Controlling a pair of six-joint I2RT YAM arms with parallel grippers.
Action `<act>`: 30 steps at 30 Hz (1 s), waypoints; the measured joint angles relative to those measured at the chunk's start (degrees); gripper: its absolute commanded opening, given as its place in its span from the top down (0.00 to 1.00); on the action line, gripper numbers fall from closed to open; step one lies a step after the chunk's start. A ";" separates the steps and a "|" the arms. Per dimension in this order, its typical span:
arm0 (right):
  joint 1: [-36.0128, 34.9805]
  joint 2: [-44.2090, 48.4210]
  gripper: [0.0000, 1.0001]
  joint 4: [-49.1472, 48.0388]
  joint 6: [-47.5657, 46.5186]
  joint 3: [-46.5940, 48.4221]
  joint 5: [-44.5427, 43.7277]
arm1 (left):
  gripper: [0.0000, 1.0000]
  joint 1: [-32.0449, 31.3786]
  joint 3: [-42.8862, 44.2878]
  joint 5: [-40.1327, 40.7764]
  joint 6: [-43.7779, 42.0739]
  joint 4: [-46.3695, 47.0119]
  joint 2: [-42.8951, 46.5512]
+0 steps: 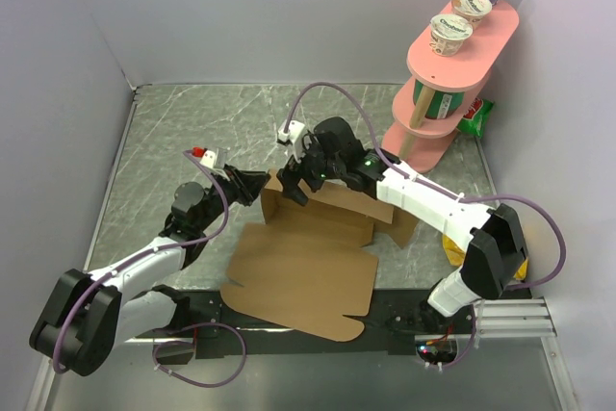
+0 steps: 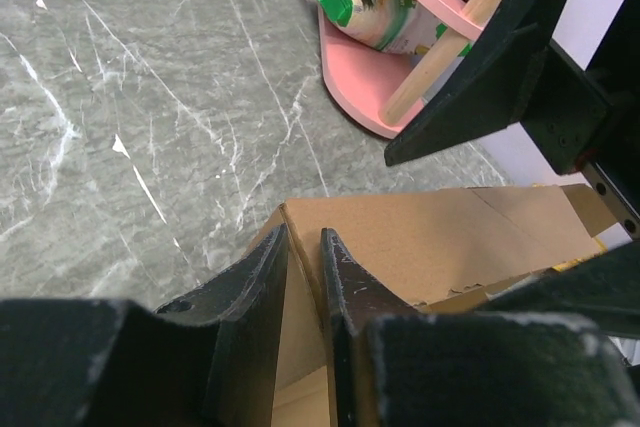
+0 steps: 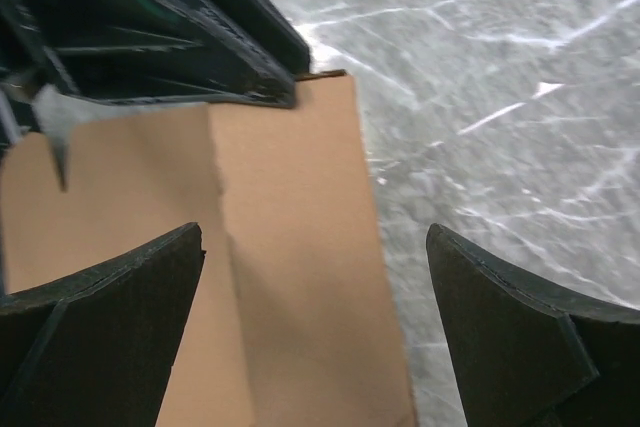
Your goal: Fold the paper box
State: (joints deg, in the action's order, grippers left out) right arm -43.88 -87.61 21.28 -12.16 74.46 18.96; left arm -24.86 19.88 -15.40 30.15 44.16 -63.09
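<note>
**Figure.** Partly formed plain brown cardboard paper box (image 1: 303,281) on the grey marble-patterned tabletop (image 1: 192,132), lying between the two arms. Its broad lid panel lies flat toward the near edge. The rear wall and a side flap stand raised on the far side.

The left claw (image 2: 305,247) is closed thin on the upright cardboard edge at the far-left corner. The left wrist view shows one finger on either side of the sheet. This pinch most likely serves as an anchor, holding the raised wall upright and stopping the light sheet from sliding while the other arm works.

The right claw (image 3: 315,237) hangs over the same rear wall, just beside the left one, with its jaws spread wide and gripping nothing. In the right wrist view its fingers straddle a creased panel without touching it. The wide spread leaves room to come down over that panel or to press it along its crease.

A pink tiered shelf stand (image 1: 438,122) carrying yoghurt cups stands at the far right of the tabletop, apart from the box and outside the working area.

Judged stage: walls going up, lid not yet closed. The next move calls for care at the shared corner. The two claws sit close together there and could collide or tear a tab.
</note>
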 measured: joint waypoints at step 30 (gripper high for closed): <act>-2.78 -0.22 0.33 0.07 -7.58 -3.67 -7.39 | 0.41 1.20 2.32 0.17 1.90 -9.49 2.62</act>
State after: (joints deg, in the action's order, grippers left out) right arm -46.65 -87.83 21.34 -19.75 70.78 11.57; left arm -23.66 22.20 -15.22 32.05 34.68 -60.47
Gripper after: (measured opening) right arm 0.687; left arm 0.613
